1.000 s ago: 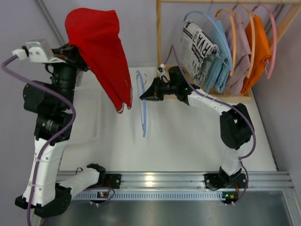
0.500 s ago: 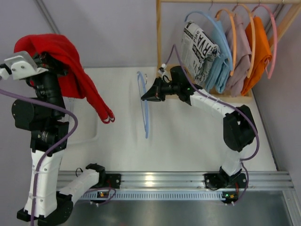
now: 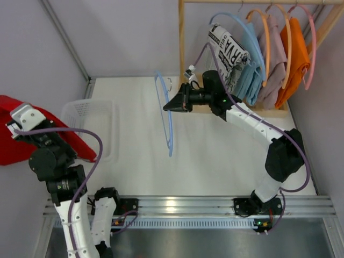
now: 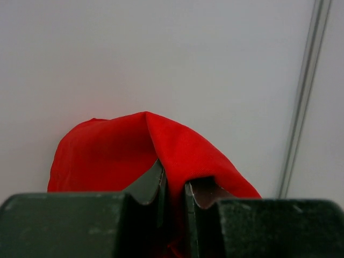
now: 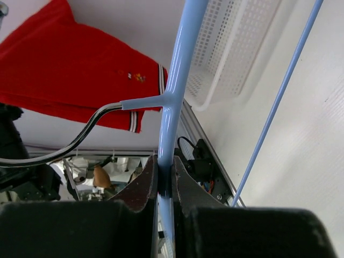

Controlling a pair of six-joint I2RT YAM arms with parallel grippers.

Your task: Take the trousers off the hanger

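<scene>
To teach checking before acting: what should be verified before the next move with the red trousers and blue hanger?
1. left claw shut on red trousers: ok.
2. red trousers free of blue hanger: ok.
3. right claw shut on blue hanger: ok.
4. red trousers over white basket: not ok, they hang left of it.
5. blue hanger lifted off table: ok.
</scene>
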